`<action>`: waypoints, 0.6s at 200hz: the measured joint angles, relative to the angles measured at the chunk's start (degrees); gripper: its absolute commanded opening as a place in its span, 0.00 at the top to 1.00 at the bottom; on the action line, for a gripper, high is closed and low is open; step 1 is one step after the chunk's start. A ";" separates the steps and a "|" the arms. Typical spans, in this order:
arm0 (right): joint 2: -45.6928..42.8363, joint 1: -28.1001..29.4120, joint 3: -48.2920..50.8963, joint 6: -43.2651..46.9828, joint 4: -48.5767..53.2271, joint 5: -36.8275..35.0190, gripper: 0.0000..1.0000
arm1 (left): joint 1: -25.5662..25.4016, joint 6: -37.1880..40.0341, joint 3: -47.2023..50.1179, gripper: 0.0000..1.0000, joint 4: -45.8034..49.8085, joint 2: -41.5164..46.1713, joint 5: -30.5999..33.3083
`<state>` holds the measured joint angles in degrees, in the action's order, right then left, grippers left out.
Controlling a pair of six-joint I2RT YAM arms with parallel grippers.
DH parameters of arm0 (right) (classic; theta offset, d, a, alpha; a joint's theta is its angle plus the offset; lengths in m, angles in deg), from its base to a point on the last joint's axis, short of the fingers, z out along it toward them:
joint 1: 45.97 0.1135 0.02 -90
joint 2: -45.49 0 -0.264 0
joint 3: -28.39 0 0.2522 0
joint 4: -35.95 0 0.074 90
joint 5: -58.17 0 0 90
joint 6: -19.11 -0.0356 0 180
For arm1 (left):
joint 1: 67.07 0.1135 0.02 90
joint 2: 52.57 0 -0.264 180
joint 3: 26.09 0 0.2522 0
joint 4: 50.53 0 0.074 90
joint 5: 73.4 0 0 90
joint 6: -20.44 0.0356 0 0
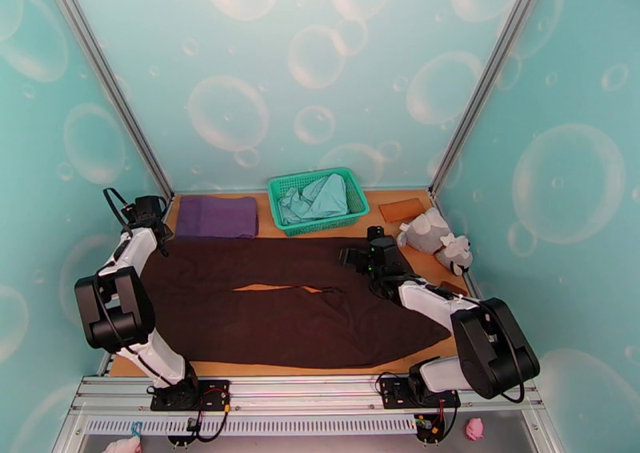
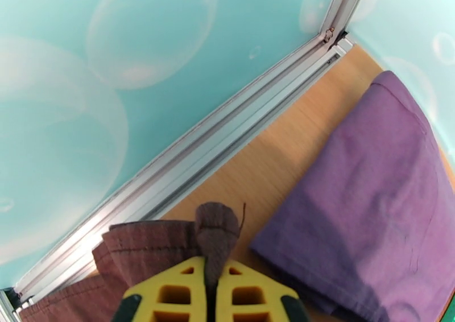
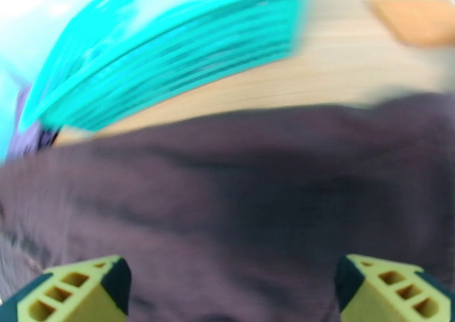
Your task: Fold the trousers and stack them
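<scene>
Top view: the dark brown trousers (image 1: 280,302) lie spread flat across most of the wooden surface (image 1: 264,216), with a narrow slit of bare wood between the two legs near the middle. Behind them, along the far edge, sit a folded purple cloth (image 1: 216,216) and a green mesh basket (image 1: 320,221) containing a pale teal garment (image 1: 316,197).

Left wrist view: the left end effector (image 2: 211,272), at the far left corner of the trousers, has its yellow fingers (image 2: 170,289) pressed together on a raised fold of brown fabric, just beside the purple cloth.

Right wrist view (blurred): the right end effector (image 3: 230,289) hangs over the far edge of the trousers near the basket, fingers spread wide, gripping nothing.
</scene>
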<state>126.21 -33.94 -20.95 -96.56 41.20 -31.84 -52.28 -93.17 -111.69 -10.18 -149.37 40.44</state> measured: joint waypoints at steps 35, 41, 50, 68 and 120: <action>0.50 -8.02 -4.55 -1.77 5.38 -2.51 0.01 | -2.71 -1.14 8.59 1.00 -2.27 7.93 -0.76; 1.20 -8.63 -6.05 -1.77 5.97 -3.06 0.01 | -3.34 -1.36 9.55 1.00 -2.43 9.70 -1.07; 2.64 -9.22 -8.63 -1.73 6.71 -4.11 0.01 | -4.09 -1.53 10.43 1.00 -2.60 12.15 -1.31; 6.54 -9.07 -14.47 -0.90 8.76 -6.58 0.02 | -6.10 -1.73 11.52 1.00 -3.52 17.46 -1.42; 18.27 -7.04 -26.62 2.82 14.78 -13.27 0.16 | -9.03 -1.73 12.76 1.00 -5.66 25.92 -1.57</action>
<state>144.49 -40.98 -47.57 -93.74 55.98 -45.11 -61.31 -94.90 -98.92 -15.84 -123.45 38.86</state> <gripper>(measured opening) 0.874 0.076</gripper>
